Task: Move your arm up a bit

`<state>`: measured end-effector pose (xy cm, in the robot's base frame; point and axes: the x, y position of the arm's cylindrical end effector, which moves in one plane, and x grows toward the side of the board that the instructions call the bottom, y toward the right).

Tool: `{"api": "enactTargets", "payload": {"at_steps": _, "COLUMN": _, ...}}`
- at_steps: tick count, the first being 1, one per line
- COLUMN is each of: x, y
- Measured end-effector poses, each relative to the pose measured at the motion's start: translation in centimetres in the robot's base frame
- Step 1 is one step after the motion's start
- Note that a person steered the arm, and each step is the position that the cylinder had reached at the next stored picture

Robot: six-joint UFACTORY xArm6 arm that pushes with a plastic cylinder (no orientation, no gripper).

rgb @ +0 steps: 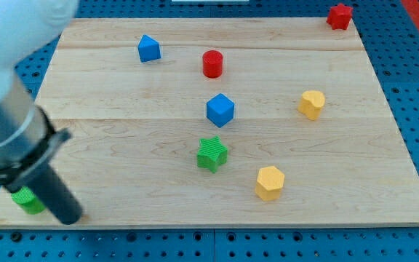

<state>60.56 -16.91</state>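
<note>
My dark rod comes in from the view's left, and my tip (70, 215) rests on the wooden board (122, 153) at its bottom left corner. A small green block (28, 200) lies right beside the tip on its left, partly hidden by the rod. A green star block (212, 153) sits near the middle bottom, well to the tip's right. A blue cube (220, 110) stands above the star. A red cylinder (212, 64) and a blue block (149, 49) lie near the top.
A yellow hexagonal block (270, 183) lies at the bottom right, another yellow block (311, 104) at the right. A red star-like block (339, 16) sits at the top right corner. A blue perforated surface (413, 73) surrounds the board.
</note>
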Motion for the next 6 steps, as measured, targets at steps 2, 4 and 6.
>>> {"api": "enactTargets", "payload": {"at_steps": 2, "x": -1.8, "y": -4.4}}
{"api": "enactTargets", "payload": {"at_steps": 4, "x": -1.8, "y": -8.2}}
{"api": "enactTargets", "payload": {"at_steps": 6, "x": -10.5, "y": -6.7}}
